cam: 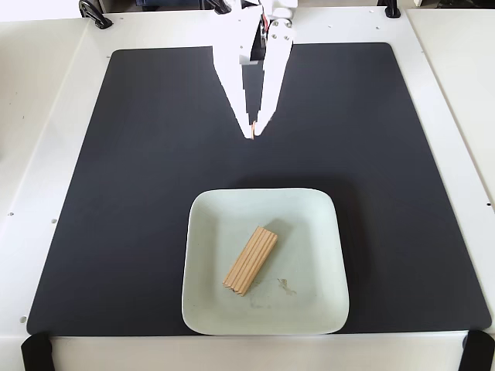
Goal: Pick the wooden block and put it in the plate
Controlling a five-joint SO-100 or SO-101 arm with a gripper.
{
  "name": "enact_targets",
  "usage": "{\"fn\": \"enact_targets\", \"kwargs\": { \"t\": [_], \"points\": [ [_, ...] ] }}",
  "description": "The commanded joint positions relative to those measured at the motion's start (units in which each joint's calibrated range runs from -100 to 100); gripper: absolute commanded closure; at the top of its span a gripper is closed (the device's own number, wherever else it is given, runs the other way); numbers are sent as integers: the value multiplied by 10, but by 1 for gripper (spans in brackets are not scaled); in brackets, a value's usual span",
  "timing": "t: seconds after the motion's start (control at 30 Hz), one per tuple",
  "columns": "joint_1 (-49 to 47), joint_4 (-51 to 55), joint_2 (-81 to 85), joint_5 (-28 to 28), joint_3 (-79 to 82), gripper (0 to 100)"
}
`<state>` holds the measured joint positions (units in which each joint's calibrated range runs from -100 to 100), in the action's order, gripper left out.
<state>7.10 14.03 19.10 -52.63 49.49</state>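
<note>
1. I see the wooden block (250,260) lying diagonally inside the plate (319,303).
2. My gripper (255,134) hangs at twelve o'clock from the plate, fingers pressed together, empty.

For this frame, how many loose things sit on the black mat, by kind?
Wooden block: 1
Plate: 1
Total: 2. The block lies in the plate; the hand is shut and empty above the mat.
</note>
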Motion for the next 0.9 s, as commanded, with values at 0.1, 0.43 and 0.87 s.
{"fn": "enact_targets", "kwargs": {
  "t": [0.1,0.43,0.87],
  "points": [
    [-23,1,252,-13,234,99],
    [-50,2,532,-17,500,99],
    [-109,466,779,-16,501,99]
  ]
}}
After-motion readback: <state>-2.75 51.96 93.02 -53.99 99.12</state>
